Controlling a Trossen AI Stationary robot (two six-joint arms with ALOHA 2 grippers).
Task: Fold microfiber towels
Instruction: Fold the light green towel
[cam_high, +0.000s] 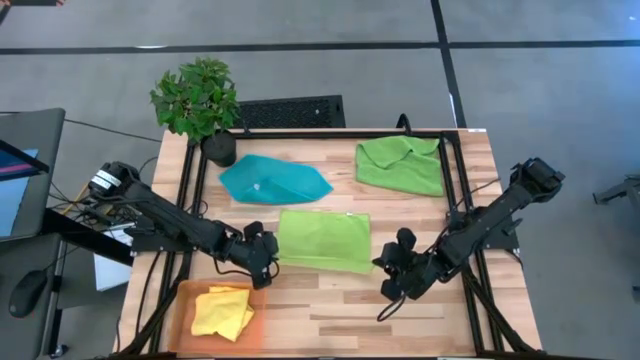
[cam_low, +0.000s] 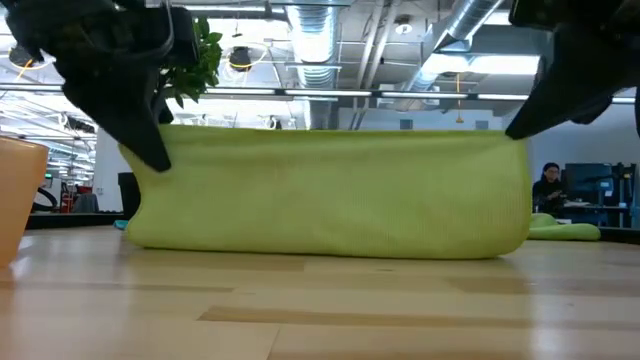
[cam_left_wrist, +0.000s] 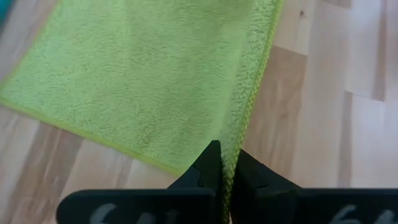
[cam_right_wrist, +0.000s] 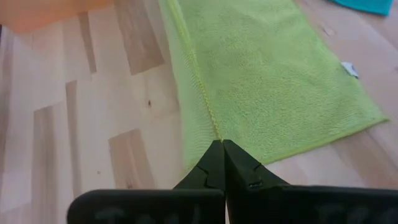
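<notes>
A lime green towel (cam_high: 325, 240) lies in the middle of the table, its near edge raised between my two grippers; in the low view (cam_low: 330, 195) it stands as a wall. My left gripper (cam_high: 265, 252) is shut on its near left corner and my right gripper (cam_high: 392, 265) on its near right corner. A teal towel (cam_high: 275, 180) lies flat behind it, and a second lime green towel (cam_high: 400, 165) lies at the far right. A yellow towel (cam_high: 222, 312) lies crumpled in the orange tray (cam_high: 185, 300). My left gripper pinches the towel's stitched edge (cam_left_wrist: 239, 134) at its near left corner between its two fingers, slanting down from the table's left. The corner (cam_low: 165, 150) is lifted; the rest of the towel lies on the table. My right gripper pinches the towel's stitched edge (cam_right_wrist: 208, 118) at its near right corner between its two fingers, slanting down from the table's right. The corner (cam_low: 510, 140) is lifted, and the top edge runs fairly straight across to the other gripper.
A potted plant (cam_high: 195, 100) stands at the table's far left corner. A black frame (cam_high: 450, 140) runs along the table's sides. Bare wood (cam_high: 330, 310) shows near the front edge, right of the tray.
</notes>
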